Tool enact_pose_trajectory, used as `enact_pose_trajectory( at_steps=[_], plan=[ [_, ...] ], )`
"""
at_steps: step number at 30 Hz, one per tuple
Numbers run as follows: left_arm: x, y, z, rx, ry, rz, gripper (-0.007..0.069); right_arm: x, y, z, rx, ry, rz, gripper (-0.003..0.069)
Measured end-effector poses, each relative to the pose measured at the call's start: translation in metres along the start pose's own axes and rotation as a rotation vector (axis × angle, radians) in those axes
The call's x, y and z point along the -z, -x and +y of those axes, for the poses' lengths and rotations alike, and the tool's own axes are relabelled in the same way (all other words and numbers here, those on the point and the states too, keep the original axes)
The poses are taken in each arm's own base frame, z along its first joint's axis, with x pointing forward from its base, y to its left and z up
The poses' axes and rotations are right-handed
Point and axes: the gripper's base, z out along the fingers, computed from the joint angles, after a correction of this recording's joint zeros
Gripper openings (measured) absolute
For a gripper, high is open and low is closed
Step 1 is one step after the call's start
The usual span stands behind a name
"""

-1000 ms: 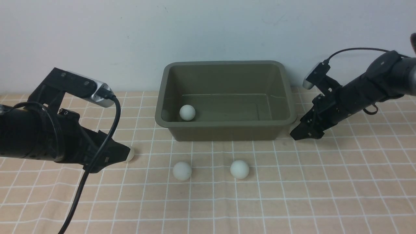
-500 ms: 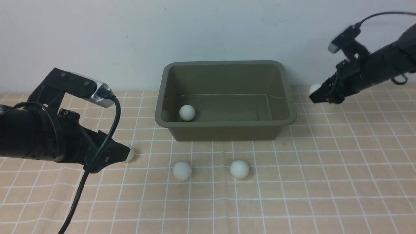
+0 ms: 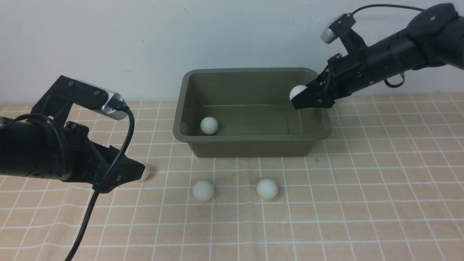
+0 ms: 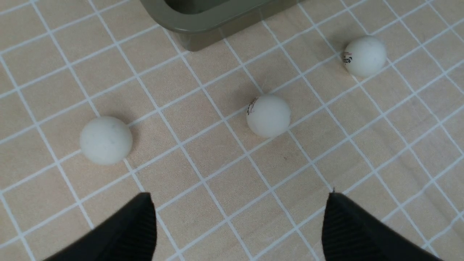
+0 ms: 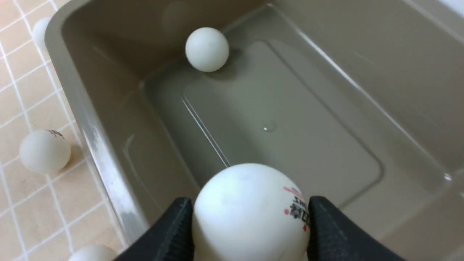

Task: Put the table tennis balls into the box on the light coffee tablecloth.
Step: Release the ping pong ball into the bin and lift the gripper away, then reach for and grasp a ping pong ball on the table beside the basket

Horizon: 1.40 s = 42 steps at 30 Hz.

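The olive-green box (image 3: 250, 138) stands on the light coffee tablecloth (image 3: 362, 181); one table tennis ball (image 3: 209, 125) lies inside near its left end. My right gripper (image 3: 301, 99) hovers over the box's right end, shut on a printed ball (image 5: 250, 214). Two balls (image 3: 203, 190) (image 3: 267, 188) rest on the cloth in front of the box. A third (image 3: 145, 172) peeks out beside my left gripper (image 3: 136, 174). In the left wrist view that gripper (image 4: 239, 195) stands open and empty above the cloth, short of three balls (image 4: 106, 140) (image 4: 268, 115) (image 4: 364, 56).
A pale wall rises right behind the box. The left arm's cable (image 3: 108, 174) hangs down over the cloth's front left part. The box's front left corner (image 4: 203, 21) shows in the left wrist view.
My right gripper closed on a ball beside the box's right side, rose, and swung left over the box's right end. The left arm has stayed still.
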Motion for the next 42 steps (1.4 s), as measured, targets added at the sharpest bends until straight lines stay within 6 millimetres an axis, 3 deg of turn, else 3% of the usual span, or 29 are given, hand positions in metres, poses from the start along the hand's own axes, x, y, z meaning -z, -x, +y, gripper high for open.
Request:
enact_pose_trajectory(
  at_steps=[2, 7, 11, 14, 19, 20, 21, 23, 27, 35, 42],
  plan=[
    [0.0, 0.0, 0.0, 0.0, -0.002, 0.001, 0.0552, -0.003, 0.001, 0.001, 0.004, -0.005, 0.0, 0.037],
    [0.0, 0.0, 0.0, 0.0, -0.003, 0.002, 0.0552, -0.007, 0.007, -0.001, 0.016, -0.075, -0.035, 0.0503],
    [0.0, 0.0, 0.0, 0.0, -0.003, 0.002, 0.0552, 0.006, 0.017, -0.008, 0.042, -0.145, -0.075, 0.0528],
    [0.0, 0.0, 0.0, 0.0, -0.003, 0.002, 0.0552, 0.04, 0.027, -0.015, 0.068, -0.216, -0.108, 0.0518],
    [0.0, 0.0, 0.0, 0.0, -0.001, 0.0, 0.0552, 0.153, 0.047, -0.011, 0.082, -0.441, -0.198, 0.0505],
    [0.0, 0.0, 0.0, 0.0, -0.001, 0.0, 0.0552, 0.157, 0.048, -0.011, 0.076, -0.449, -0.205, 0.0505],
    [0.0, 0.0, 0.0, 0.0, 0.003, -0.003, 0.0552, 0.191, 0.051, -0.003, 0.032, -0.512, -0.242, 0.0505],
    [0.0, 0.001, 0.0, 0.002, 0.005, -0.006, 0.0552, 0.22, 0.055, 0.009, -0.021, -0.571, -0.273, 0.0505],
    [0.0, 0.001, 0.001, 0.005, 0.01, -0.013, 0.0552, 0.255, 0.063, 0.041, -0.092, -0.623, -0.298, 0.0505],
    [0.0, 0.003, 0.001, 0.023, 0.008, -0.033, 0.0552, 0.27, 0.072, 0.103, -0.178, -0.529, -0.281, 0.0505],
    [0.0, 0.003, 0.001, 0.018, 0.008, -0.035, 0.0552, 0.287, 0.029, 0.13, -0.22, -0.777, -0.115, 0.0505]
  ],
)
